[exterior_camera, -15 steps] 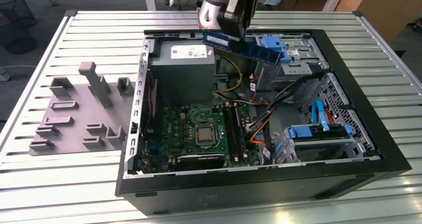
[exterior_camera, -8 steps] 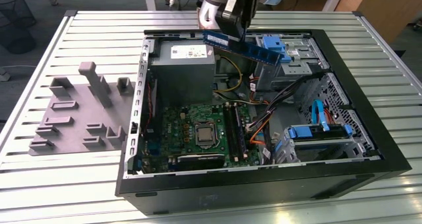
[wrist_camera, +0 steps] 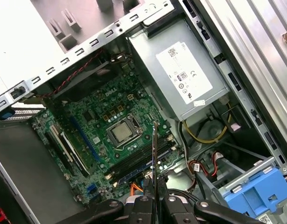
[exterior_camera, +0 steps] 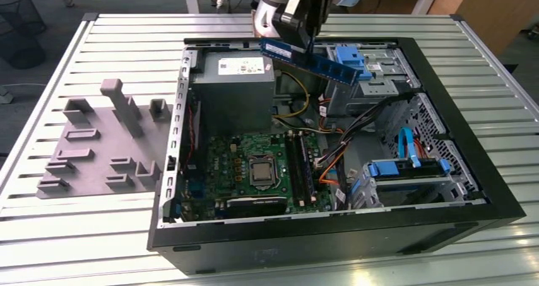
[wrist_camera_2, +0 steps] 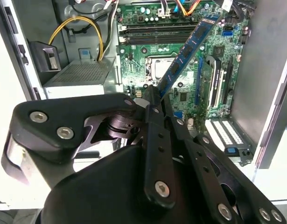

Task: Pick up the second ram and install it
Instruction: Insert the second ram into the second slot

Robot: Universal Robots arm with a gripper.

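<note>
The second ram (exterior_camera: 308, 61), a long blue stick with dark chips, hangs tilted in the air over the back of the open computer case (exterior_camera: 337, 235). My gripper (exterior_camera: 302, 44) is shut on its upper edge. In the second wrist view the ram (wrist_camera_2: 187, 49) juts out from my gripper (wrist_camera_2: 158, 99) toward the green motherboard (wrist_camera_2: 180, 79). In the first wrist view the ram (wrist_camera: 153, 149) appears edge-on above my gripper (wrist_camera: 154, 192), over the long dark memory slots (wrist_camera: 138, 163) beside the processor socket (wrist_camera: 122, 132).
A grey power supply (exterior_camera: 231, 87) sits to the left of the ram in the exterior view. Light-blue drive brackets (exterior_camera: 349, 59) stand just beside it, with another one (exterior_camera: 408, 169) nearer the front. Orange and yellow cables (exterior_camera: 332, 163) cross the case. A grey fixture plate with blocks (exterior_camera: 101, 141) lies at the exterior view's left.
</note>
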